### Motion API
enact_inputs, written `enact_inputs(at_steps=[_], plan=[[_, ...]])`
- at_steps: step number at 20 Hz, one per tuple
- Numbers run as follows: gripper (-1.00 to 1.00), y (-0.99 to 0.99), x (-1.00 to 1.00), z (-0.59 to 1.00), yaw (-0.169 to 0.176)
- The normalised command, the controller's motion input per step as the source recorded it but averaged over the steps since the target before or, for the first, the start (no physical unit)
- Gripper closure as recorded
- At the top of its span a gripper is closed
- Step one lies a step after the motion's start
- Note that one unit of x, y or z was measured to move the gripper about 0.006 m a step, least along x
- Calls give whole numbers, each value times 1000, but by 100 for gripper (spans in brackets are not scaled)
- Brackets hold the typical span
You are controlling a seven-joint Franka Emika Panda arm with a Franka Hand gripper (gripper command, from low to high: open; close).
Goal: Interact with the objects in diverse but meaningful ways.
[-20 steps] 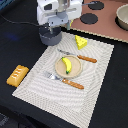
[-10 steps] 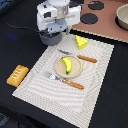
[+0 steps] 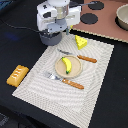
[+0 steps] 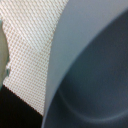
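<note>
Exterior view: pot [image 3: 50,38] under pincer [image 3: 58,30].

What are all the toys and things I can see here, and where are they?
banana: one, yellow, lying on the plate.
plate: one, round, tan, in the middle of the mat.
cheese wedge: one, yellow with holes, at the mat's far edge.
bread slab: one, orange, ridged, on the dark table off the mat, at the exterior view's left.
pot: one, grey, at the mat's far corner, under the robot.
knife: one, orange handle, beyond the plate.
fork: one, orange handle, in front of the plate.
mat: one, pale, striped.
dark discs: two, on the brown board behind.
gripper: one, white, over the pot; jaws hidden.
</note>
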Motion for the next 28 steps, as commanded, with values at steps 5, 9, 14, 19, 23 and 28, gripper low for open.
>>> enact_inputs(at_steps=[5, 9, 14, 19, 23, 28], plan=[[100, 0, 0, 0, -24], [100, 0, 0, 0, -20], [100, 0, 0, 0, -18], [100, 0, -2, 0, -18], [100, 0, 0, 0, -19], [100, 3, -9, 133, -23]])
